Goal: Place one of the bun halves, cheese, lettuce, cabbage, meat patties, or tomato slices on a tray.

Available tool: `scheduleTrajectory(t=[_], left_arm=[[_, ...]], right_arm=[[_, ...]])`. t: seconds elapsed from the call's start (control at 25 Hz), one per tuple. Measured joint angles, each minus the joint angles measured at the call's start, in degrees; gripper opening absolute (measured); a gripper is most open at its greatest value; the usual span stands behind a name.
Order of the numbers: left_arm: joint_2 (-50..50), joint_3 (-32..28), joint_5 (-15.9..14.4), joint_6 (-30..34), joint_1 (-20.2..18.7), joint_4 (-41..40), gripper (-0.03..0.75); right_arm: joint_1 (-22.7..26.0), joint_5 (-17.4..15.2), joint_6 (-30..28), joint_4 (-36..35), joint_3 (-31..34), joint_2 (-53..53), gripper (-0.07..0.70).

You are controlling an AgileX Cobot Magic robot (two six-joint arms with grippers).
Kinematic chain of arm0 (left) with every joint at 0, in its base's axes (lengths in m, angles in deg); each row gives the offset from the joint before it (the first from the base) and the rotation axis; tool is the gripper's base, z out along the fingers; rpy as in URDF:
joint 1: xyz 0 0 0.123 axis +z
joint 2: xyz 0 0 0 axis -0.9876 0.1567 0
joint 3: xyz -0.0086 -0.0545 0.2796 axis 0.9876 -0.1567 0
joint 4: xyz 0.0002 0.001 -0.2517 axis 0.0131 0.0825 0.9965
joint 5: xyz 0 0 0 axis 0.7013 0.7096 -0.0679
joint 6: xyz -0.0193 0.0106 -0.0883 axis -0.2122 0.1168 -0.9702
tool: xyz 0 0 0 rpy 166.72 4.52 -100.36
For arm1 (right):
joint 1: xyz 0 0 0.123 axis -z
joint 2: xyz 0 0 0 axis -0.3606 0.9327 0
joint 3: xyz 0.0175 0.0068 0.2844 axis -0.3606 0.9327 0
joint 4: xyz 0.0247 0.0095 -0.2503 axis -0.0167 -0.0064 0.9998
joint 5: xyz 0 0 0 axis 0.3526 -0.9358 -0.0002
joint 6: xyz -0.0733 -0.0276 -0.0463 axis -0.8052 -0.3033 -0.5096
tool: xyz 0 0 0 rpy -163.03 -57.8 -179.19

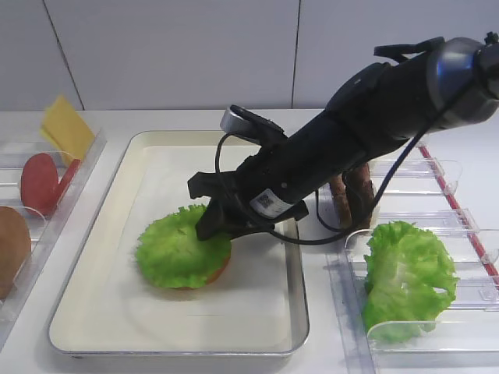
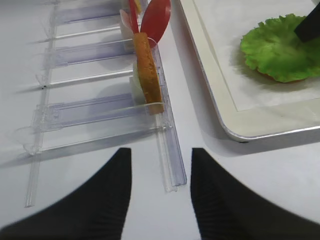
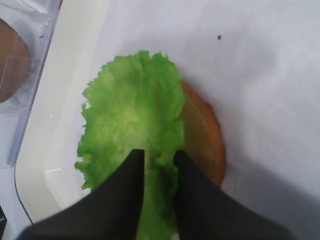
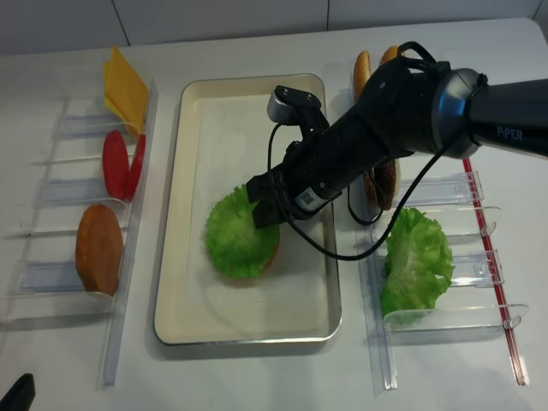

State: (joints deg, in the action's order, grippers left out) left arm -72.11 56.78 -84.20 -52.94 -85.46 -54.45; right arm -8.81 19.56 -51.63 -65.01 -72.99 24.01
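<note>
A: Where is the lettuce found?

B: It is laid on a bun half on the tray, near the middle of the liner, a little toward the front. In the right wrist view the bun is seen only as a brown crescent at the leaf's right edge; the rest is covered.

A: And the right tool?

B: It is set low over the far right edge of the leaf, its two dark fingers parted by a narrow gap with the leaf showing between them. Whether the leaf is pinched or already let go cannot be told from these views. The left tool is held part open over the bare tabletop beside the left bins, with nothing between its fingers.

A: How should the step be done well?

B: The placing seems all but finished, so a clean release is what is called for. The fingers should be spread fully before any lift, and the lift should be taken straight up, so that the frilled edge is not dragged or peeled off the bun. A snag on one finger is the likely risk, since the leaf looks thin and light.

A: How does the leaf look?

B: It is bright green, roundish, with a ruffled rim and a paler centre, and it is spread fairly flat, overhanging the bun on the left side. The bulkier leaves in the right bin are a separate thing.
</note>
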Motion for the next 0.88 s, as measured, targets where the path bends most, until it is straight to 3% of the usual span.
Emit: scheduleTrajectory(t=[0.16,0.24,0.36,0.52,0.72,0.88], left_arm=[[0.00,0.00,0.00,0.00,0.00,0.00,0.293],[0.00,0.00,0.00,0.00,0.00,0.00,0.293],[0.00,0.00,0.00,0.00,0.00,0.00,0.293],[0.00,0.00,0.00,0.00,0.00,0.00,0.293],[0.00,0.00,0.00,0.00,0.00,0.00,0.293],[0.00,0.00,0.00,0.00,0.00,0.00,0.293]], right_arm=[[0.00,-0.84,0.15,2.20,-2.51,0.00,0.469],[0.00,-1.38,1.60,5.31,-4.28,0.00,0.515],[0.00,-2.56,6.35,11.80,-7.43,-0.26,0.538],[0.00,-6.63,12.41,19.97,-11.08,-1.73,0.545],[0.00,-14.23,20.24,30.77,-15.44,-4.41,0.545],[0.00,-20.99,23.84,35.08,-18.78,-6.11,0.546]])
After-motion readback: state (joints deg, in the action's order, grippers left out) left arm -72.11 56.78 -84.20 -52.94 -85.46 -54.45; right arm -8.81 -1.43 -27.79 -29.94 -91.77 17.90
